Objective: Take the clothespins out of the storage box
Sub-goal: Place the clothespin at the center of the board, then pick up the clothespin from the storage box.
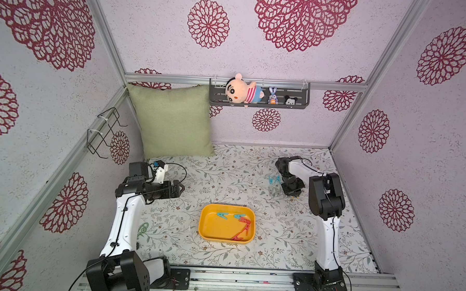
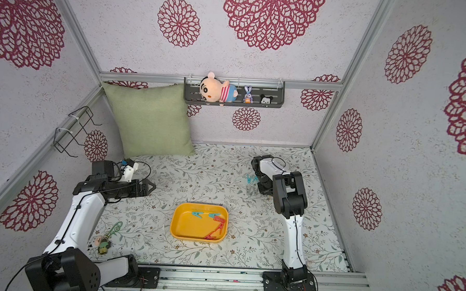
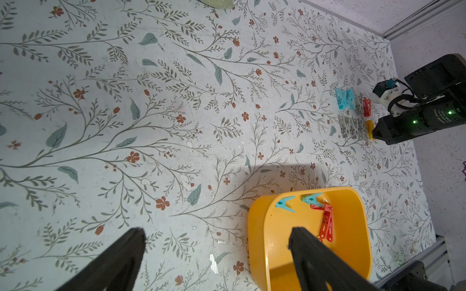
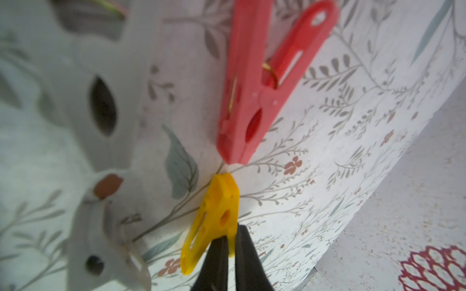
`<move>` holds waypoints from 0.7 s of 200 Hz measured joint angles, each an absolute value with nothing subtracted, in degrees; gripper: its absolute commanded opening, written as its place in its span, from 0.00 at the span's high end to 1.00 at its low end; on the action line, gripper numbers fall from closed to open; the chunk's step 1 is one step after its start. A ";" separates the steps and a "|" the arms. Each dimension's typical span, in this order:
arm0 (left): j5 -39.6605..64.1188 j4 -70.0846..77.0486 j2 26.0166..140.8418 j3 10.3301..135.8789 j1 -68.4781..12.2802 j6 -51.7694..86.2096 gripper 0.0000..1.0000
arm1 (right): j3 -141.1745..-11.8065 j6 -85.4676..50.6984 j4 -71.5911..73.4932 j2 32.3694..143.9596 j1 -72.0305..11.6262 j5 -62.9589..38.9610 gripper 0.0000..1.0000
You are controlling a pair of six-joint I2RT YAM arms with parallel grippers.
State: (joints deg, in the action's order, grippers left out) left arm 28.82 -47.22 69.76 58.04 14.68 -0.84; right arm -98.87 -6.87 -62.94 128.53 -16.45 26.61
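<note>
Now a yellow clothespin (image 4: pixel 222 199) is pinched by the right gripper (image 4: pixel 232 233), beside a red clothespin (image 4: pixel 242 75), well apart from the storage box (image 1: pixel 212 226). The left gripper (image 3: pixel 218 234) is held spread wide near the box; teal and red clothespins (image 1: pixel 243 223) are seen inside it.

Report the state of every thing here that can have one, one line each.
storage box: upright on the table, not yet empty.
teal clothespins: two, lying inside the box.
red clothespins: bunched inside the box.
grouped clothespins: out of the box, laid together on the table.
yellow clothespin: pinched by the right end effector, beside that group.
right end effector: shut on the yellow clothespin.
left end effector: open, empty.
</note>
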 measured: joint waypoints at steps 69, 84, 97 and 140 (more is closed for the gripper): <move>28.82 -47.22 69.76 58.04 14.68 -0.84 0.03 | -101.12 -7.18 -64.07 128.44 -17.47 26.83 0.76; 28.84 -47.22 69.76 58.04 14.68 -0.84 0.03 | -102.00 -7.29 -64.51 128.16 -17.85 26.81 0.76; 28.84 -47.22 69.76 58.04 14.68 -0.84 0.03 | -102.37 -7.53 -64.86 127.63 -18.20 26.81 0.75; 28.86 -47.22 69.76 58.04 14.68 -0.84 0.03 | -102.39 -9.50 -67.81 123.24 -19.29 26.94 0.76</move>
State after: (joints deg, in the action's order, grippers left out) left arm 28.86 -47.22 69.76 58.04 14.68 -0.84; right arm -102.39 -9.50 -67.81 123.24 -19.29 26.94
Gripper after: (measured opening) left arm 0.974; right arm 0.243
